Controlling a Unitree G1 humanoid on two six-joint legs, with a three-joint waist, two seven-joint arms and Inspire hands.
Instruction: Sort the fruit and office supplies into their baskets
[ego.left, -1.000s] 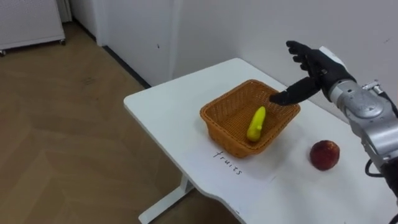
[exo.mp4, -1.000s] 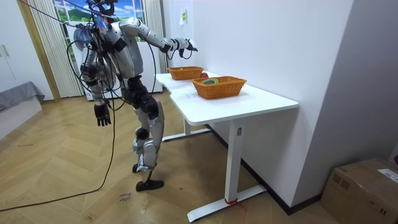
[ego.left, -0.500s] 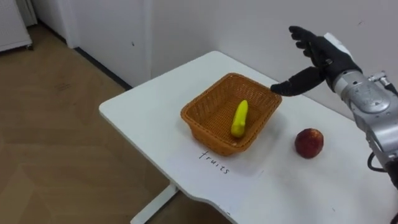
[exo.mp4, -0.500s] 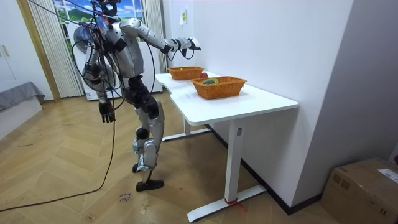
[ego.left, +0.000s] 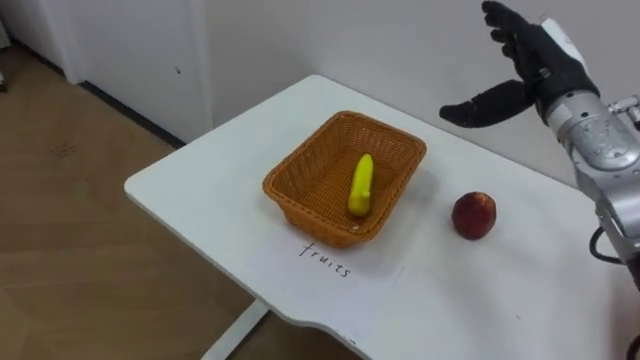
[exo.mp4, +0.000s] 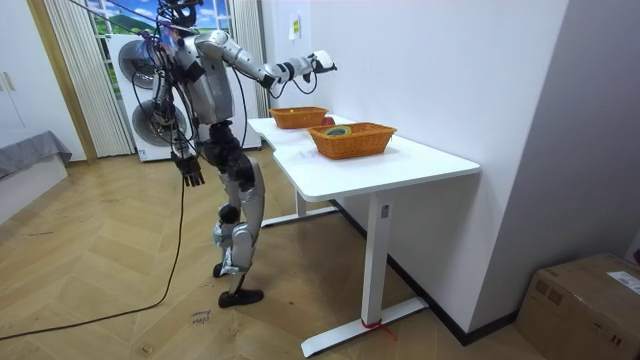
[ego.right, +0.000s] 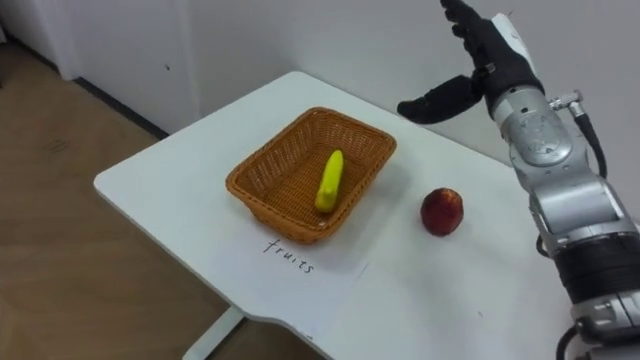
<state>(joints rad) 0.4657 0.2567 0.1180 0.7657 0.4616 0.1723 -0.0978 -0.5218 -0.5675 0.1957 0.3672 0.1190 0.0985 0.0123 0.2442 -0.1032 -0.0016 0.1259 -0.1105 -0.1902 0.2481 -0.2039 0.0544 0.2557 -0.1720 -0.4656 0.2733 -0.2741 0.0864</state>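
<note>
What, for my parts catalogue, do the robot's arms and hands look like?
The right hand is black with slim fingers and a small white tag at its back. Its forearm is silver-grey metal in rounded segments, with a thin dark cable alongside, and turns black farther up. The left hand is dark too.

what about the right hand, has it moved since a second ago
Yes: in the room view the right hand has risen farther above the fruit basket, toward the wall.

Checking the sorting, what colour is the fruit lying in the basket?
The fruit is yellow, clearest in the left eye view.
</note>
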